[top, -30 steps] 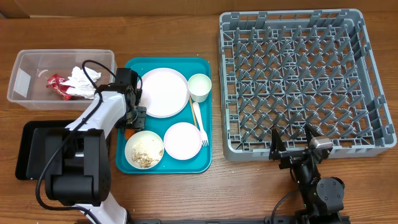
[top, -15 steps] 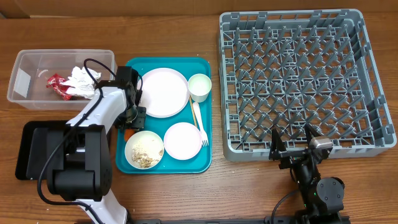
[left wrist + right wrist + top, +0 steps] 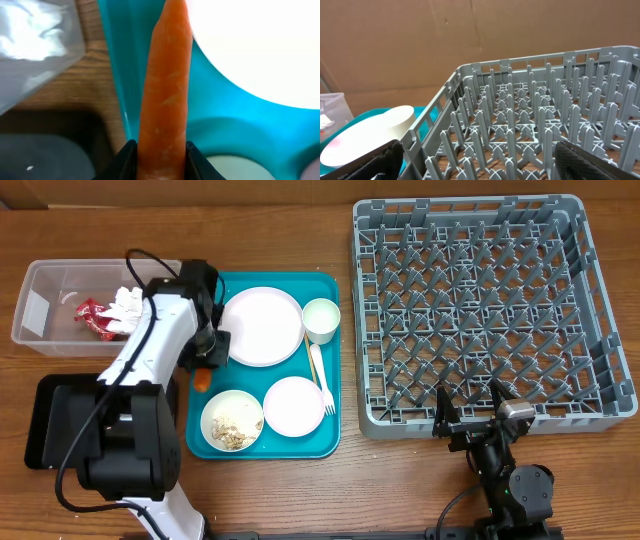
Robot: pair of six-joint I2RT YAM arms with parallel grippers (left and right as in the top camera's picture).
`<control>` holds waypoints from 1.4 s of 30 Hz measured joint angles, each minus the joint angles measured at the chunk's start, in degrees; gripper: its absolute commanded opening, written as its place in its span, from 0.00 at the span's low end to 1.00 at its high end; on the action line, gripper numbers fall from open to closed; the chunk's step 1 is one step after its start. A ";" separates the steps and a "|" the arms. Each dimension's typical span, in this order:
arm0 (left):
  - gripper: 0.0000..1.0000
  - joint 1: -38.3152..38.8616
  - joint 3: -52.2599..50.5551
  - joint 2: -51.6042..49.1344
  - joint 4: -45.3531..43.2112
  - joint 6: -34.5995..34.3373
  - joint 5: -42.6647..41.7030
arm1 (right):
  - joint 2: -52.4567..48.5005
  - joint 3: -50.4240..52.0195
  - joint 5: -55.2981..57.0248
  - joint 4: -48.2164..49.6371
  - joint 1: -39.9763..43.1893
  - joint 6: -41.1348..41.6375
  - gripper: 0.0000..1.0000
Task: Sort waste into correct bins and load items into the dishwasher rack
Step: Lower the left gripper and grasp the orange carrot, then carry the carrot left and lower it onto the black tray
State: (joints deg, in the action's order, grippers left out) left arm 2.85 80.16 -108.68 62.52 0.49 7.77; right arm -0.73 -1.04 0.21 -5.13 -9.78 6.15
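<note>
My left gripper (image 3: pixel 207 360) is shut on the orange carrot (image 3: pixel 165 90), held above the left edge of the teal tray (image 3: pixel 330 442); the carrot's tip shows in the overhead view (image 3: pixel 201 379). The clear tub (image 3: pixel 40 300) at the far left holds a red-and-silver wrapper (image 3: pixel 92 317) and a white napkin (image 3: pixel 130 308). The black tray (image 3: pixel 50 430) lies at the front left. On the teal tray are a large white plate (image 3: pixel 262 328), a cup (image 3: pixel 321 320), a fork (image 3: pixel 321 378), a small white plate (image 3: pixel 294 405) and a bowl of crumbs (image 3: pixel 232 421). My right gripper (image 3: pixel 470 418) is open and empty at the grey rack's (image 3: pixel 600 310) front edge.
The rack's upright pegs (image 3: pixel 530 125) fill the right wrist view, with a white plate's rim (image 3: pixel 365 135) at the left. Brown cardboard (image 3: pixel 445 40) stands behind the table. Bare wood (image 3: pixel 350 490) lies in front of the tray and rack.
My left gripper has lifted a little with the carrot, still over the tray's left edge. The right arm has not moved.
</note>
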 measured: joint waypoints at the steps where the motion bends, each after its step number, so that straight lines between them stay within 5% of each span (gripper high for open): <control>1: 0.04 0.00 1.66 0.00 2.12 -0.15 0.00 | 0.00 0.00 -0.02 0.00 0.00 0.00 1.00; 28: 0.04 -0.57 4.46 10.88 17.94 -8.00 3.50 | 0.00 0.00 -0.02 -0.02 0.00 0.00 1.00; 42: 0.04 -15.82 2.36 10.88 20.02 -12.63 5.01 | 0.00 0.00 -0.02 -0.02 0.00 0.00 1.00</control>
State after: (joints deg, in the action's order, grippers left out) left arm -12.97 82.52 -97.80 82.54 -12.14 12.78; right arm -0.73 -1.04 0.19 -5.15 -9.78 6.15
